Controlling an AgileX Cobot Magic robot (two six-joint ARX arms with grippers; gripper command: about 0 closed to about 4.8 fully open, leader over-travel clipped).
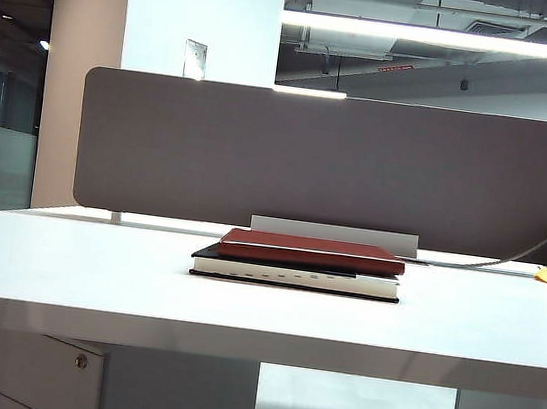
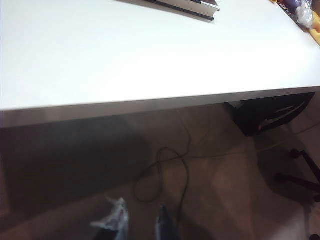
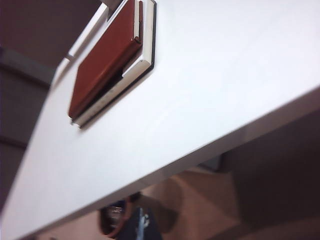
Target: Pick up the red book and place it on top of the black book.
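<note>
- Hanging below the table (image 2: 150,60) edge, your left hand (image 2: 135,222) showed spread fingers, holding nothing.
- Your right hand (image 3: 135,222), also under the edge, was pressed together and empty.
- You saw the red book (image 1: 310,251) lying on the black book (image 1: 295,274), mid-table before the grey divider (image 1: 339,163).

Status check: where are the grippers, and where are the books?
Left gripper open, below table edge. Right gripper shut, empty, off the table. Red book resting on black book. Nothing in the way.
</note>
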